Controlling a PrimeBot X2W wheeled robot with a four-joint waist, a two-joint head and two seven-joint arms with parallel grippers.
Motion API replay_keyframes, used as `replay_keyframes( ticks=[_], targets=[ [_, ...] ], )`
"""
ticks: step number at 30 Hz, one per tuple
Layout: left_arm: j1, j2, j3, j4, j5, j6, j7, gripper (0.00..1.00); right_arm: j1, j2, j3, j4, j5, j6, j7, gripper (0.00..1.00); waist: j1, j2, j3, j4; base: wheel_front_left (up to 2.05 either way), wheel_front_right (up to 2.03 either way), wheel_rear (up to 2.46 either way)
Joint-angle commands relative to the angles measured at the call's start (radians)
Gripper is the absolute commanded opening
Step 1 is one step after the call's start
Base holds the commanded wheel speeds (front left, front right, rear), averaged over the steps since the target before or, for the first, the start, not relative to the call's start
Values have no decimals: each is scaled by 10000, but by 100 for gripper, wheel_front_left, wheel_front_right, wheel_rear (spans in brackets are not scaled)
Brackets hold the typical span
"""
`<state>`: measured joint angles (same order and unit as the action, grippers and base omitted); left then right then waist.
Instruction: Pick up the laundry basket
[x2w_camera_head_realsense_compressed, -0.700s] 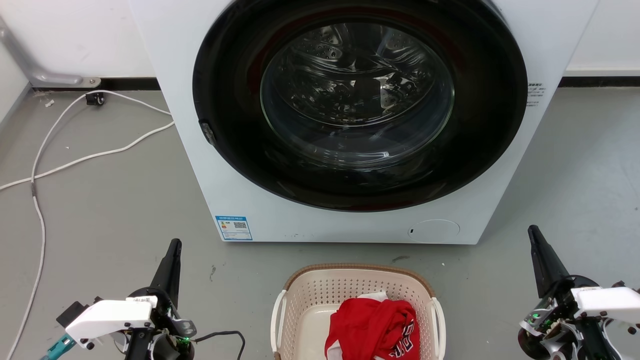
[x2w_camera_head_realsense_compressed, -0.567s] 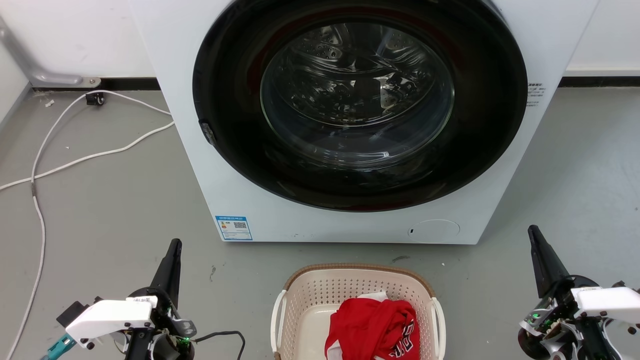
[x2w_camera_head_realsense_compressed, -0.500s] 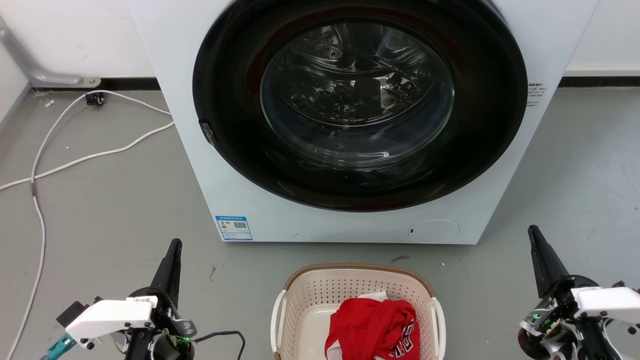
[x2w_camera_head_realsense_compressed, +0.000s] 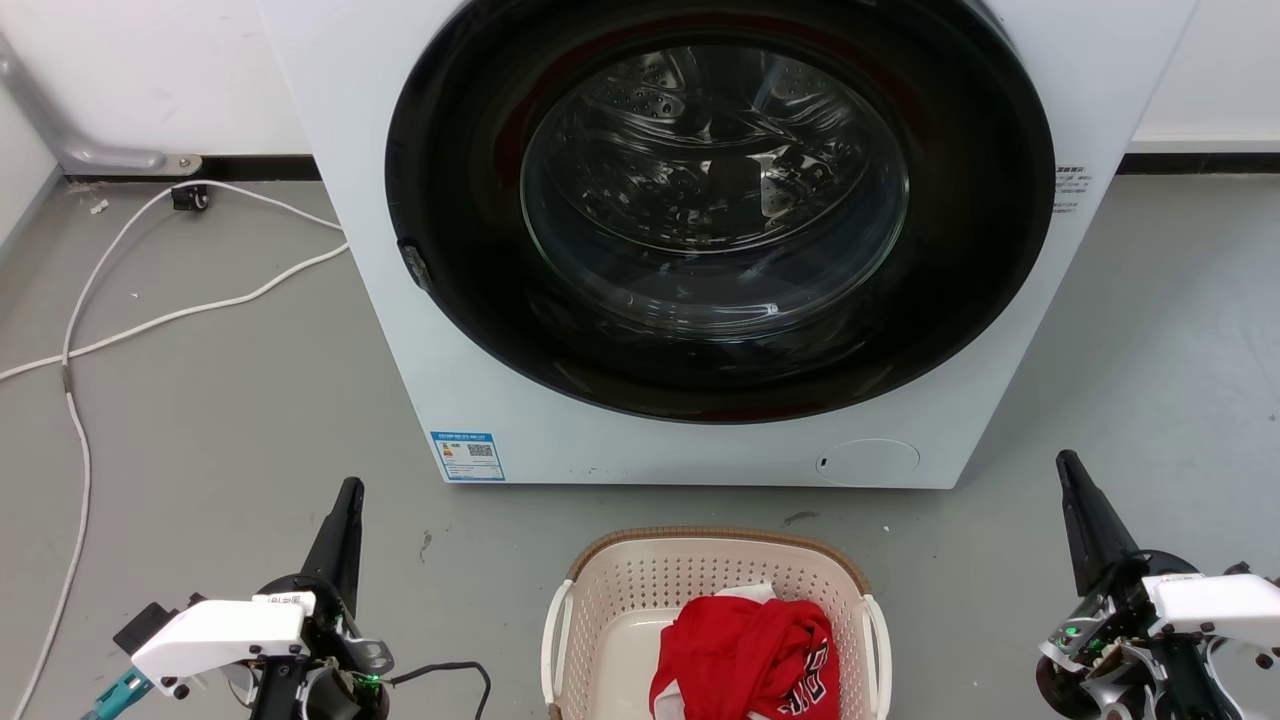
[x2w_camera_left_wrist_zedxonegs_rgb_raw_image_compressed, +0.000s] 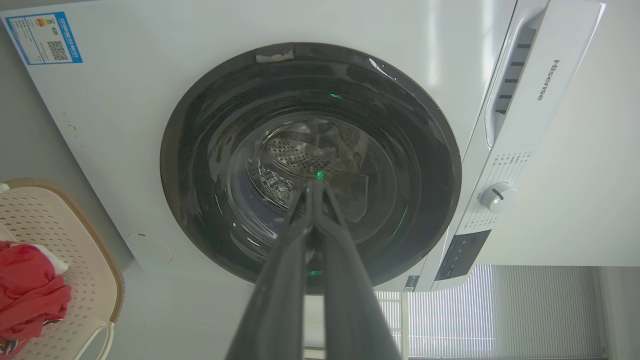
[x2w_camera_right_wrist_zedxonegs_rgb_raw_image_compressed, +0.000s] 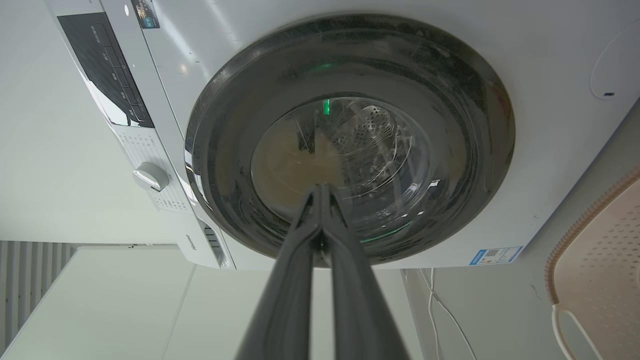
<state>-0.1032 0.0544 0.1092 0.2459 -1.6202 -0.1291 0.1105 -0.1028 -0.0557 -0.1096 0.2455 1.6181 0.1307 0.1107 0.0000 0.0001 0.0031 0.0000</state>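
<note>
Jaws pressed shut on nothing, our left gripper (x2w_camera_head_realsense_compressed: 348, 495) and right gripper (x2w_camera_head_realsense_compressed: 1068, 470) flank the laundry basket (x2w_camera_head_realsense_compressed: 640, 585) before the Hisense washing machine (x2w_camera_head_realsense_compressed: 340, 120), seemingly pre-reach; next we must open toward its handles (x2w_camera_head_realsense_compressed: 553, 640).

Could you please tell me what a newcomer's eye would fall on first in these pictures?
The big white washing machine, with its round dark glass door, dominates the middle of the head view. Before it on the grey floor sits the cream laundry basket, holding a bright red garment. The left gripper and right gripper flank the basket at the lower corners, jaws shut, touching nothing.
</note>
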Motion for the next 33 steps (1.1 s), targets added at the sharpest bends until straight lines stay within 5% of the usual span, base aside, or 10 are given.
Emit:
replay_keyframes(
  ticks=[1, 4, 5, 21, 33],
  targets=[
    [-112, -3, 34, 11, 68, -43, 21, 0, -129, 37, -17, 10, -47, 0, 37, 0, 0, -1, 0, 0, 0, 0, 0],
    [-112, -5, 37, 11, 62, -43, 23, 0, -129, 38, -19, 10, -50, 0, 39, 0, 0, -1, 0, 0, 0, 0, 0],
    [17, -6, -6, 27, 13, 2, 5, 100, 17, 2, 0, 23, 0, 0, -4, 100, 0, -1, 0, 0, 0, 0, 0],
    [447, -58, -85, -227, 738, 6, -648, 100, 499, 33, 94, -269, -617, 0, -659, 100, 0, -1, 25, -11, 0, 0, 0],
    [476, -52, 655, -557, 2008, 7, -1167, 100, 493, 34, -280, -628, -2374, 1, -1174, 100, 0, -1, 72, -14, 0, 0, 0]
  ],
)
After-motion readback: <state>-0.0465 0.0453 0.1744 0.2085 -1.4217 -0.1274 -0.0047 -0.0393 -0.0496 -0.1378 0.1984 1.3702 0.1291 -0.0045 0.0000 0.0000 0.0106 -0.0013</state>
